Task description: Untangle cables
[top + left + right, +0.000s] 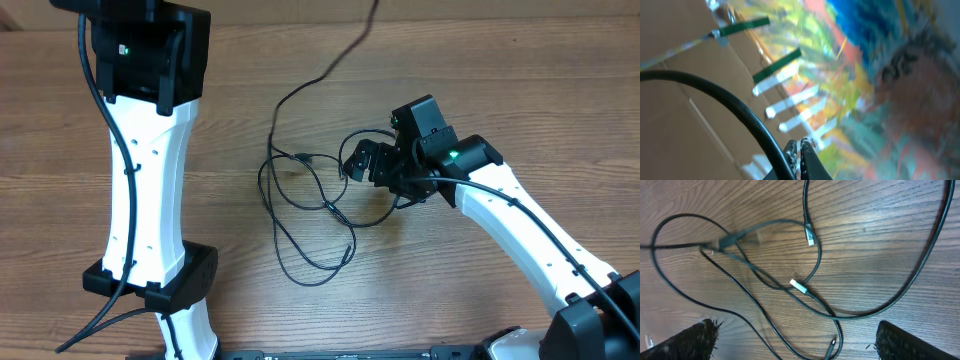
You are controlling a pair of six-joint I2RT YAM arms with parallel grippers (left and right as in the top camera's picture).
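Wood-grain tabletop [500, 80] fills the overhead view, and the cables [300, 200] lie on it at centre frame as one loose knot of thin black loops. By the look of it the untangling has barely begun. The strands cross each other at several spots, no cord lies apart from the rest, and the left arm holds one. All the separating is left to do. The tangle's long axis runs from top to bottom of the overhead frame, leaning slightly. One strand leaves past the top edge right of centre, and the lowest loop sags toward lower centre. In the right wrist view two silvery plugs [799, 286] show inside the loops, one pointing upper left, the other downward. The right pincer [378, 172] hovers spread wide over the knot's right side, gripping nothing. The left pincer [802, 155] is closed on a black cable, aimed away at cardboard [670, 115].
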